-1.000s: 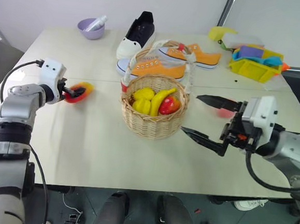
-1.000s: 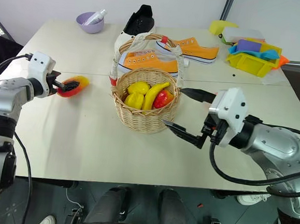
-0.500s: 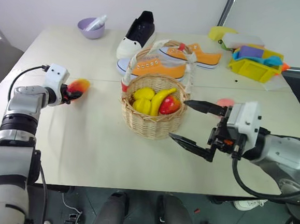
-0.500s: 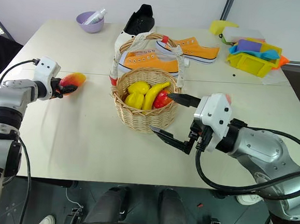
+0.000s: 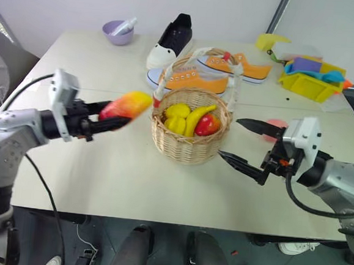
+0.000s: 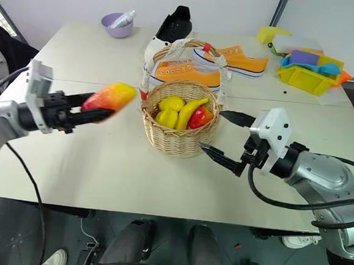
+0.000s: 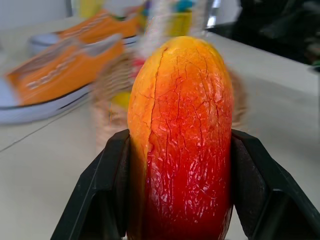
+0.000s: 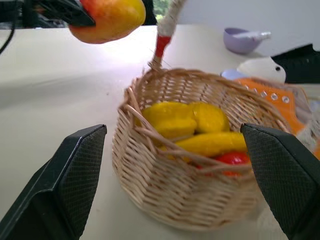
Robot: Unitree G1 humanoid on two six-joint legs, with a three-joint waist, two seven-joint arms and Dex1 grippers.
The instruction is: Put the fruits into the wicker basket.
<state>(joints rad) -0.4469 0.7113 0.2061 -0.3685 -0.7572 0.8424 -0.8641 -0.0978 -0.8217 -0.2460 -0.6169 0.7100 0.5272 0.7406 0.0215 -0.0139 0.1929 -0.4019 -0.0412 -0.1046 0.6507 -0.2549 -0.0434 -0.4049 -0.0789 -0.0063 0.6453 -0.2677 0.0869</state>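
My left gripper (image 5: pixel 113 122): clamped the mango (image 5: pixel 126 104), raised left of the wicker basket (image 5: pixel 190 147).
My right gripper (image 5: pixel 245 144): jaws wide, empty, right of basket.
Beyond: orange sneakers (image 5: pixel 193 83) on the pale table (image 5: pixel 130 184).

Both head eyes look forward and down over the worktop (image 5: pixel 129 190). The left wrist camera sits tight against the mango (image 7: pixel 181 140); the right wrist camera faces the wicker basket (image 8: pixel 195 175), shared by all views, mango at ten o'clock.

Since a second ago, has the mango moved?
Yes. The mango, clamped in the left gripper, has left the table and come much closer to the wicker basket.
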